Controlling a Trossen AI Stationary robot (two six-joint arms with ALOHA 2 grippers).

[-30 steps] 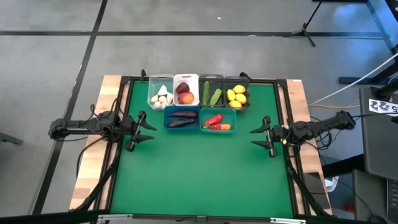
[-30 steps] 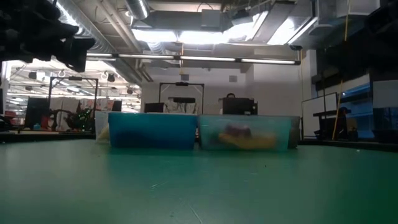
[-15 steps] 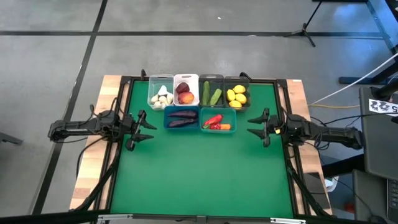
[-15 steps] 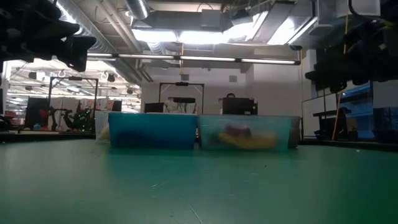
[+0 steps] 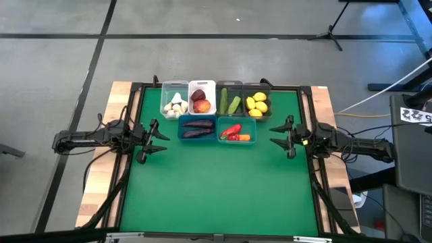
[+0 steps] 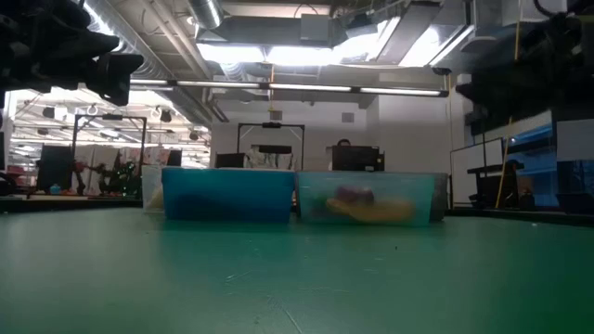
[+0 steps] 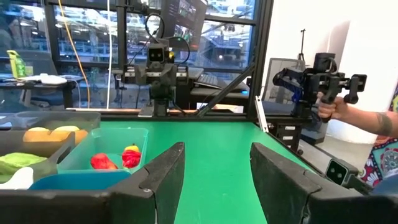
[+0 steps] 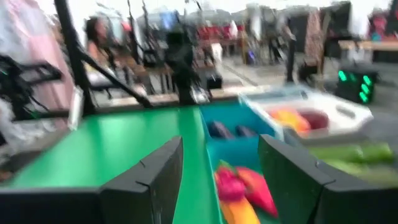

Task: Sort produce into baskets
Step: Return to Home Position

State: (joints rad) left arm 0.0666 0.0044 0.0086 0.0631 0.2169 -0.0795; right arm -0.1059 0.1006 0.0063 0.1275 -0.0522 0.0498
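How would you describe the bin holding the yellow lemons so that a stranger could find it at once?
On the green table mat, six small plastic bins cluster at the far edge. Take the back row of four and go to its right end: a dark smoky grey rectangular bin holding yellow toy lemons. Its equally dark neighbour holds green cucumbers instead.

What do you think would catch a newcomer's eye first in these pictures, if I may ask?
First, the cluster of six bins at the far middle of the green table, filled with sorted produce such as white garlic, yellow lemons and purple eggplants. Next, the two dark arms facing each other from the table's sides, the left end effector and right end effector both open and empty.
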